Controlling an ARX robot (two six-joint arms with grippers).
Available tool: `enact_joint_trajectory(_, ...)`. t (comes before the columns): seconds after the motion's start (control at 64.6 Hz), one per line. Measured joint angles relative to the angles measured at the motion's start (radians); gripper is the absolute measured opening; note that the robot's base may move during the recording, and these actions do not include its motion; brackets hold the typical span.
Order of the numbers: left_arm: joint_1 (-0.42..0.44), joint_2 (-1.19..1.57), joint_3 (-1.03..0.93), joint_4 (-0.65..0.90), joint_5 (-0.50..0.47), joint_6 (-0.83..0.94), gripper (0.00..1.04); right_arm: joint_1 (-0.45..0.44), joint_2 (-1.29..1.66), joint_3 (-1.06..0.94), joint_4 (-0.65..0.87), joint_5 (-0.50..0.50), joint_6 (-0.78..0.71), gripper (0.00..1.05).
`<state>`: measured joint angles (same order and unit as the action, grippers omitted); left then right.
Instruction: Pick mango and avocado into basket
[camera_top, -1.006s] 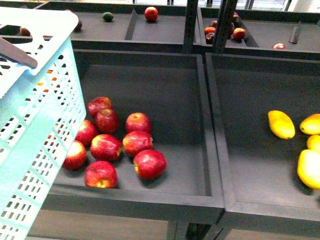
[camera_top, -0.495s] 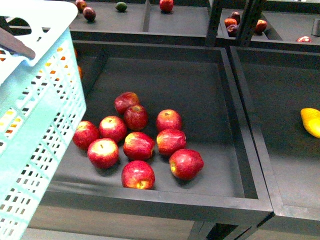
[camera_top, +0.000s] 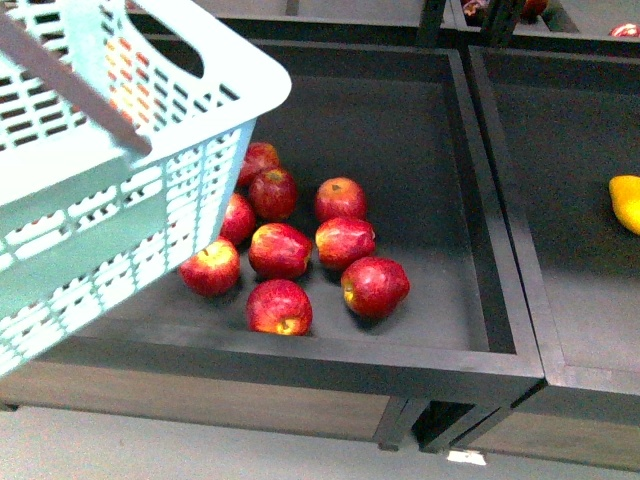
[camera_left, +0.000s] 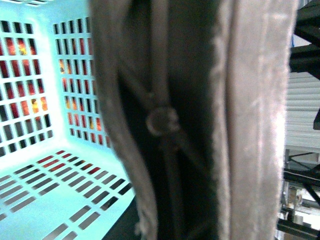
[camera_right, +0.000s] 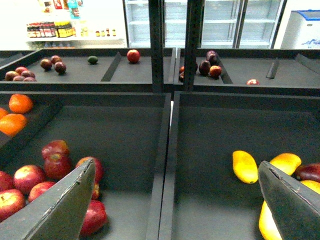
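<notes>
**A:** Where is everything, nearest first?

**B:** The basket (camera_top: 150, 200) hangs tilted, with its corner over the leftmost apples (camera_top: 300, 255). The left gripper holds it by the rim. The right gripper (camera_right: 176, 165) is spread wide and empty. The mango (camera_right: 245, 166) lies one bin right of the apples. A small green fruit (camera_right: 92, 59), likely the avocado, sits far behind them.

**A:** Any risk?

**B:** That tilt could spill fruit dropped in, and a low swing could knock the apples.

**A:** What has changed?

**B:** Half a second ago the basket only bordered the apples. Now it covers some.
</notes>
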<state>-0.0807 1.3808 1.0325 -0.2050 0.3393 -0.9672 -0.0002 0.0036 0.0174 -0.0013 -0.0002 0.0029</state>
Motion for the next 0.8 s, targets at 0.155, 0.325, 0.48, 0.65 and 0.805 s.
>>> enact_joint_trajectory(0.155,-0.157,0.138,0.165,-0.036,-0.025,0.014,0.14,0.000,0.000,0.000,0.000,0.000,0.000,0.96)
enact_joint_trajectory(0.325,-0.296,0.230,0.256,-0.074,-0.024,0.063,0.14,0.000,0.000,0.000,0.000,0.000,0.000,0.96)
enact_joint_trajectory(0.48,-0.389,0.285,0.283,-0.098,-0.012,0.119,0.14,0.000,0.000,0.000,0.000,0.000,0.000,0.96)
enact_joint_trajectory(0.65,-0.446,0.287,0.283,-0.062,0.015,0.138,0.14,0.000,0.000,0.000,0.000,0.000,0.000,0.96)
enact_joint_trajectory(0.805,-0.448,0.286,0.283,-0.062,0.019,0.143,0.14,0.000,0.000,0.000,0.000,0.000,0.000,0.96)
